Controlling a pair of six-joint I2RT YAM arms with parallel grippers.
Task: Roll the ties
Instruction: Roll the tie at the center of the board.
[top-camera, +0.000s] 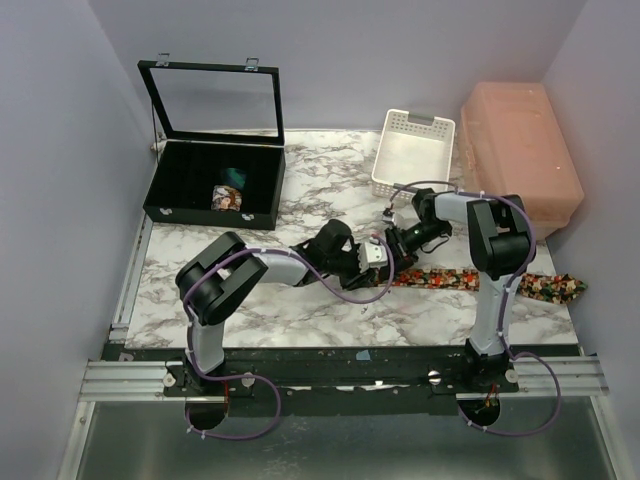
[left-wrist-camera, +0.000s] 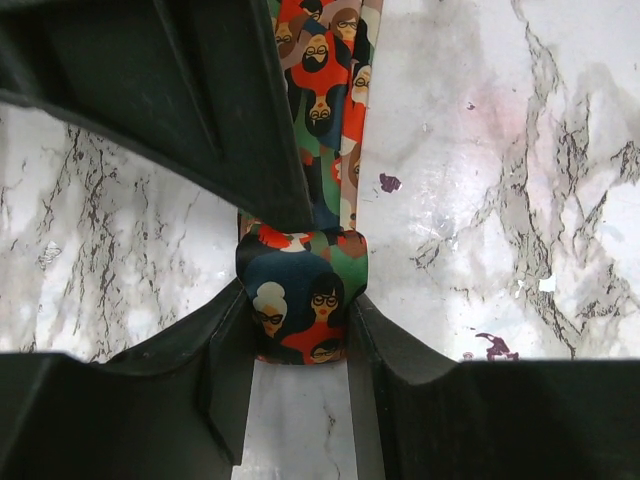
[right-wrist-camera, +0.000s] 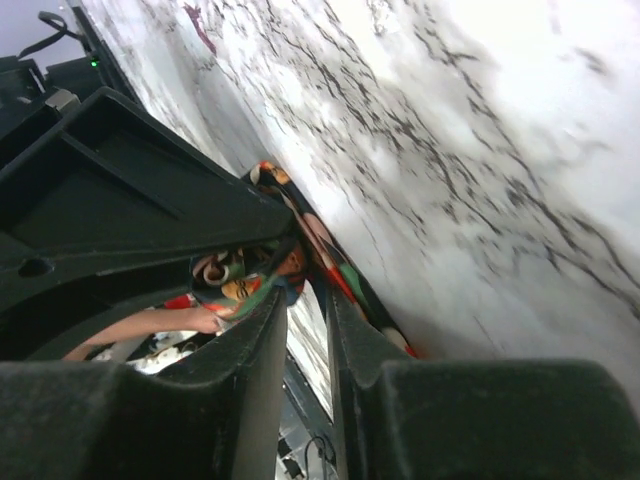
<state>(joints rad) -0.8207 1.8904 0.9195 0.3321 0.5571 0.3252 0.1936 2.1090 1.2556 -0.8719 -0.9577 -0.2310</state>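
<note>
A dark tie printed with people's faces lies flat across the marble table toward the right edge. Its left end is wound into a small roll (left-wrist-camera: 300, 300). My left gripper (left-wrist-camera: 300, 345) is shut on this roll, one finger on each side, and the flat strip (left-wrist-camera: 330, 100) runs away from it. My right gripper (right-wrist-camera: 308, 300) comes in from above. Its fingers stand a narrow gap apart with tips at the roll (right-wrist-camera: 240, 275), where it meets the strip (right-wrist-camera: 345, 280). I cannot tell whether they pinch fabric. Both grippers meet at the table's middle (top-camera: 385, 258).
An open black box (top-camera: 215, 185) at the back left holds a rolled floral tie (top-camera: 227, 198) and a teal one (top-camera: 235, 177). A white slotted basket (top-camera: 412, 150) and a pink lidded bin (top-camera: 520, 155) stand at the back right.
</note>
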